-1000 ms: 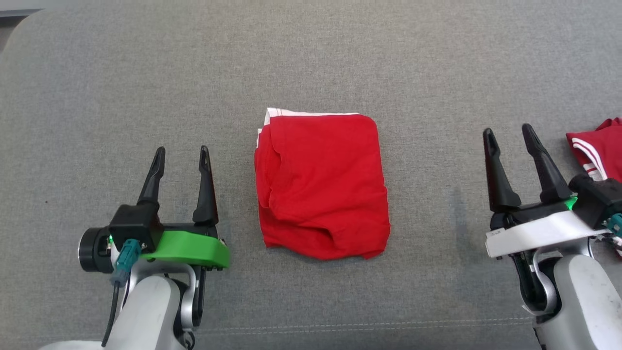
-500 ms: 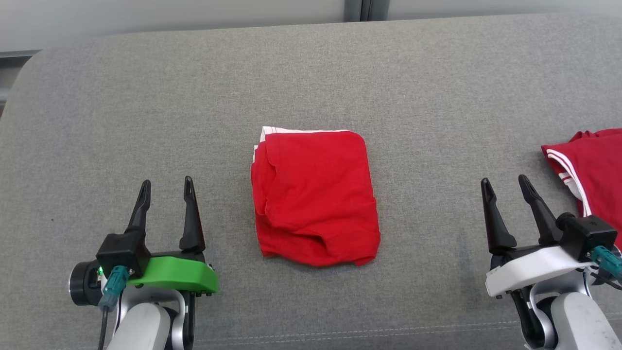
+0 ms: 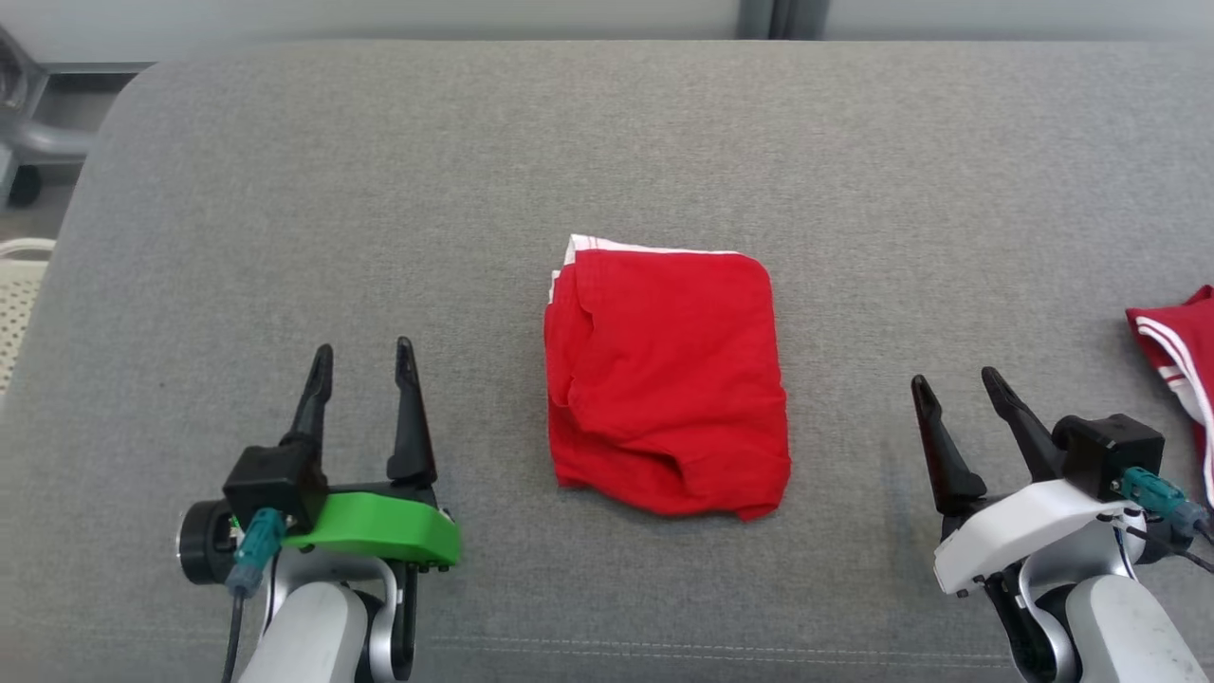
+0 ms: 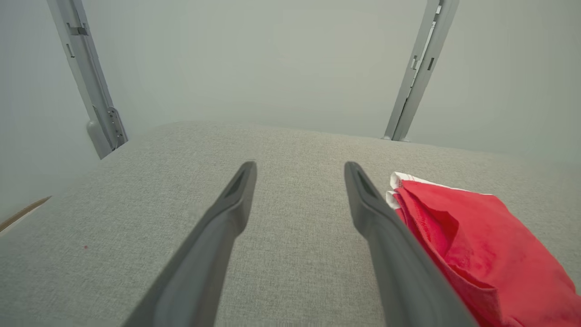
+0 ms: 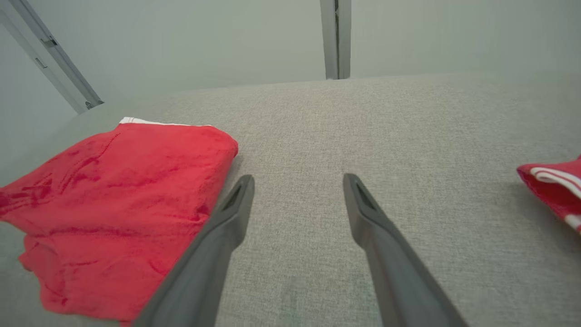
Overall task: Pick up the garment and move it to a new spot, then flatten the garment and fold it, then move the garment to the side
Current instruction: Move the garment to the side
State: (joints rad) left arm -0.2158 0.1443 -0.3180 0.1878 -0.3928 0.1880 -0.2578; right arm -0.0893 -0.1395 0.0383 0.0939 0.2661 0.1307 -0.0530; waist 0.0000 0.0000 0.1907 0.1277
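Grippers, state: left gripper (image 3: 364,346) and right gripper (image 3: 954,378) both stand with jaws apart and nothing between the fingers.
Left arm, position: over the near left part of the grey cushion (image 3: 379,190), fingers pointing toward the far edge, clear of the cloth.
Right arm, position: over the near right part of the cushion, fingers pointing toward the far edge and leaning slightly left.
Task item: garment (image 3: 669,379), red, folded into a rough rectangle, lying flat at the middle of the cushion, between the two grippers and touching neither.
Task item, detail: a white band shows along the far edge and at the far left corner; the near edge is uneven and rumpled.
Left wrist view: bare cushion fabric between the fingers; the red fold lies to the right of them.
Right wrist view: bare cushion fabric between the fingers; the red fold lies to the left of them.
Other item: second garment (image 3: 1181,351), red with white stripes, at the right edge of the cushion, cut off by the frame, well apart from the folded one.
Background: pale wall beyond the far edge, with a grey upright post (image 3: 778,19).
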